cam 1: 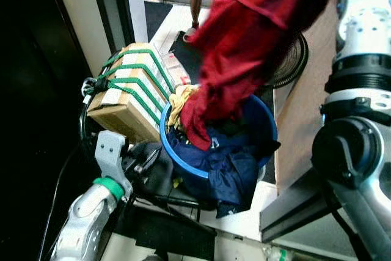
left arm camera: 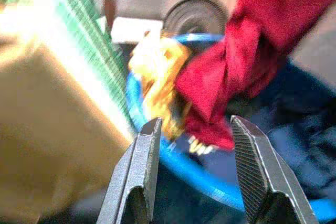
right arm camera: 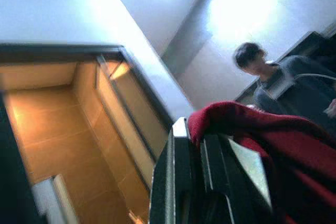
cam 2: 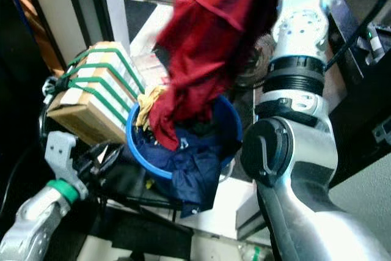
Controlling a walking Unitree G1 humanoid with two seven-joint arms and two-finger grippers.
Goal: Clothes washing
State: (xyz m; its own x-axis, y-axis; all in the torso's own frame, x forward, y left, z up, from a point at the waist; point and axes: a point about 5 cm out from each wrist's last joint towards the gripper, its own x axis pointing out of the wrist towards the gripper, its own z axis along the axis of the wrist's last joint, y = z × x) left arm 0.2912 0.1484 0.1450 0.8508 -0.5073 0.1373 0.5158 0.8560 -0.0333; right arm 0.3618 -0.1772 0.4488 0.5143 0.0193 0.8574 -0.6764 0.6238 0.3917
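the red garment (cam 1: 244, 47) hangs long and near upright from the right hand (right arm camera: 210, 182), clenched on its top end; its tail dips into the blue basket (cam 1: 177, 157) far below. the left hand (left arm camera: 191, 166), fingers spread and empty, waits just beside the rim, nearer the yellow cloth (cam 1: 180, 102). a strapped box (cam 1: 131, 90) crowds that side.

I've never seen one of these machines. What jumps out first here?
A big red garment hangs from the raised right gripper, its tail dangling into a blue bucket stuffed with dark blue clothes. Left of the bucket sits a cardboard box bound with green straps.
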